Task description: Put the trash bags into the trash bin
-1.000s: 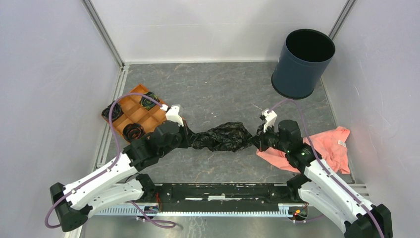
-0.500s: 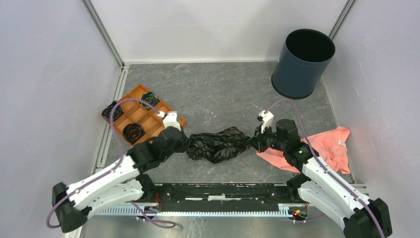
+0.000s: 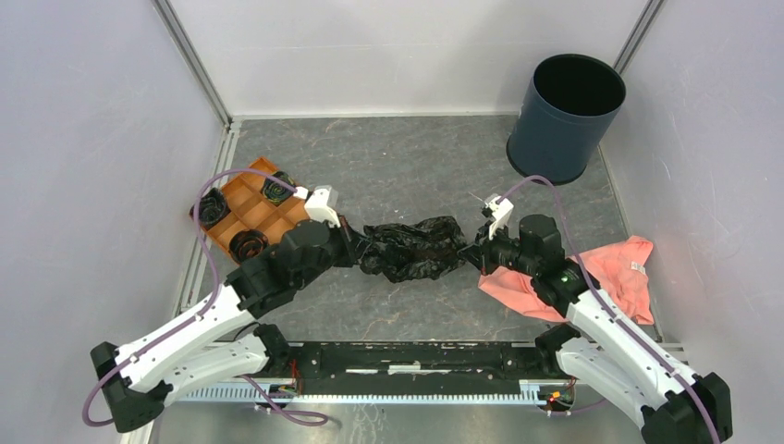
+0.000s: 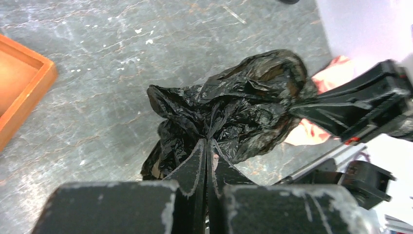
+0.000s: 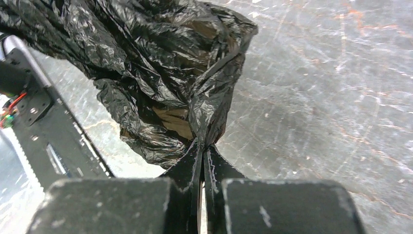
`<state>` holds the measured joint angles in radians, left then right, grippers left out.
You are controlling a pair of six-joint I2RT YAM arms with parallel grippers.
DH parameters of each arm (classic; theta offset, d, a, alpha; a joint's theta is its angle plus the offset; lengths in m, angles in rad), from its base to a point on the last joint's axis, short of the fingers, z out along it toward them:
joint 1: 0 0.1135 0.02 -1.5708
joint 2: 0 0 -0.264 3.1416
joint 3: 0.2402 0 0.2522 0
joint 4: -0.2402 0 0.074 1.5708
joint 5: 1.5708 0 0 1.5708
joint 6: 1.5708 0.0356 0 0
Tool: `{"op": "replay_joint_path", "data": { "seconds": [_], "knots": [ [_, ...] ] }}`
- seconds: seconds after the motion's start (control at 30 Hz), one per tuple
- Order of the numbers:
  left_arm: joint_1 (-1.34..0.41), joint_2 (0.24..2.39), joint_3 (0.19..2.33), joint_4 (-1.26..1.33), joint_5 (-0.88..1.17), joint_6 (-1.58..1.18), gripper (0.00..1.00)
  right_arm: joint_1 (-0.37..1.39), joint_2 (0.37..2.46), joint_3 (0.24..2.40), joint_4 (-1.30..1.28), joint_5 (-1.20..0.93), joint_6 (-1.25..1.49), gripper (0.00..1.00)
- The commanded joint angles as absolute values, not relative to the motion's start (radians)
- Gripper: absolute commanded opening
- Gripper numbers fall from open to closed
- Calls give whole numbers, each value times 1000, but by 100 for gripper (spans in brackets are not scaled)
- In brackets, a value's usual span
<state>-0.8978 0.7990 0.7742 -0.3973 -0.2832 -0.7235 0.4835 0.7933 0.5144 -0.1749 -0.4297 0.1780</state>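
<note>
Moved slightly toward the bin [image 3: 564, 120]: bag [image 3: 411, 248], with left pincer [image 4: 207, 146] and right pincer [image 5: 202, 151] each clamped on an end. Carry looked underway, bin well apart.

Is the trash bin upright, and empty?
Upright: the trash bin stands on its base, mouth up. Contents cannot tell; the inside is all black.

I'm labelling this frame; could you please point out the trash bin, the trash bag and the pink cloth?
trash bin [image 3: 555, 143]: top external view, navy outer wall.
trash bag [image 3: 411, 248]: top external view, crumpled middle.
pink cloth [image 3: 621, 271]: top external view, bare right half.
</note>
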Motion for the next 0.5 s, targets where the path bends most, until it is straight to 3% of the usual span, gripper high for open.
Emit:
{"op": "replay_joint_path", "data": {
  "seconds": [0.0, 0.1, 0.2, 0.27, 0.4, 0.47],
  "knots": [
    [-894, 858, 839, -504, -382, -666, 2, 483, 802, 567, -169, -278, 112, 6],
    [-894, 850, 846, -570, -447, -661, 2, 483, 849, 589, -247, -129, 55, 10],
    [-893, 827, 825, -526, -361, -686, 2, 483, 940, 646, -308, -43, 67, 22],
    [-892, 812, 788, -452, -286, -710, 2, 483, 1004, 699, -339, -31, 79, 39],
    [-890, 828, 763, -436, -317, -781, 2, 507, 1050, 762, -397, -142, 75, 81],
    [-890, 828, 744, -416, -319, -812, 2, 551, 1027, 781, -455, -87, 74, 90]
  ]
}}
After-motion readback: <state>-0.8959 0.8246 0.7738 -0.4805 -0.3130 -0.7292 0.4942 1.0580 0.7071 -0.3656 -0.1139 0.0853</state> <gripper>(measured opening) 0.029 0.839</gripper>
